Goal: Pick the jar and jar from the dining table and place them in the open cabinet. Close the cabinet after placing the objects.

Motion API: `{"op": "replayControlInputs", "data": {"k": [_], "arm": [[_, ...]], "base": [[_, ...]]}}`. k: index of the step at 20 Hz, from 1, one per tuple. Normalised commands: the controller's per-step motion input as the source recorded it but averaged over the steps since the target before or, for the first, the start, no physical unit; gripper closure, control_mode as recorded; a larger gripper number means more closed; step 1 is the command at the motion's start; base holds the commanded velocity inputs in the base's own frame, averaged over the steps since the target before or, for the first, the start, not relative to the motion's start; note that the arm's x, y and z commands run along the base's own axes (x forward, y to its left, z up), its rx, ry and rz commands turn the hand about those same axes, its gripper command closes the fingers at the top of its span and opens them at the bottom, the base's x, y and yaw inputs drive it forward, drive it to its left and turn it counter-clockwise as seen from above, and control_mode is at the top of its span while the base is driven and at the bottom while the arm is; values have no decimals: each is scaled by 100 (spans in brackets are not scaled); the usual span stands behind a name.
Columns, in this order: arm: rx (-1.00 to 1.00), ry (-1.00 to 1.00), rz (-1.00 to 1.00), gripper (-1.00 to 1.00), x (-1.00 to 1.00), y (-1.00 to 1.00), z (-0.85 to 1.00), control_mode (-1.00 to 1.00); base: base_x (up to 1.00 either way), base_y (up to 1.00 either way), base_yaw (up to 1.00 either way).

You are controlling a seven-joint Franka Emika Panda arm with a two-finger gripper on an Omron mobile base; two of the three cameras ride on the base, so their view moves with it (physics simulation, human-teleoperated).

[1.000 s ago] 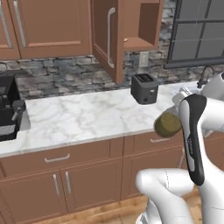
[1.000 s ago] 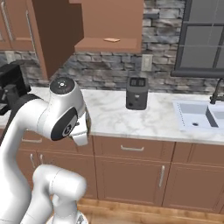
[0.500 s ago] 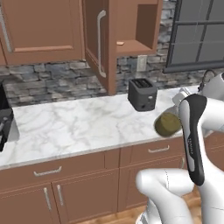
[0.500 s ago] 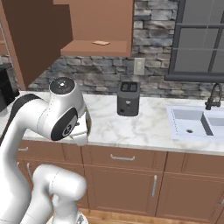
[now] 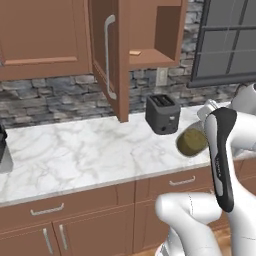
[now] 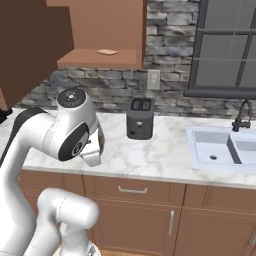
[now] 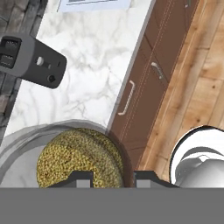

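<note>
**Operator:** What does your claw have right now?

**Describer:** Your claw (image 7: pixel 113 176) is closed narrowly on the taller glass jar (image 7: pixel 72 159), the one with olive-green filling. In the hand view the two dark fingertips (image 7: pixel 81 178) sit against the jar's near side, and the grainy green filling spreads just beyond them. In the left base view you see the same jar (image 5: pixel 192 141) held in the air at the end of the arm, over the front edge of the marble counter (image 5: pixel 75 150).

**Operator:** What lies around the claw?

**Describer:** Just beyond the claw and a little to its left stands a dark two-slot toaster (image 5: pixel 162 114) on the counter. Well above that toaster hangs the reddish-brown wall cabinet (image 5: pixel 155 35), its door (image 5: pixel 107 55) swung open towards you, with a long silver bar handle. A small flat tan item (image 6: pixel 107 52) lies on the cabinet's floor; you cannot tell what it is. Below the claw run brown drawers (image 5: pixel 175 182) with short silver handles. Far off to the claw's right, a sink (image 6: pixel 222 150) with a dark tap is set into the counter below a dark-framed window (image 6: pixel 225 45).
</note>
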Motion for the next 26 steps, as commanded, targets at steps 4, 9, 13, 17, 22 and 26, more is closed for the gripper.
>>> {"op": "replayControlInputs", "data": {"k": [4, 9, 13, 17, 22, 26], "arm": [[0, 0, 0, 100, 0, 0, 0, 100], [0, 0, 0, 100, 0, 0, 0, 100], [0, 0, 0, 100, 0, 0, 0, 100], [0, 0, 0, 100, 0, 0, 0, 100], [0, 0, 0, 100, 0, 0, 0, 100], [0, 0, 0, 100, 0, 0, 0, 100]], "base": [[43, -19, 0], [39, -15, 0], [36, -14, 0], [35, -13, 0], [28, -9, 6], [22, -12, 11]]}}
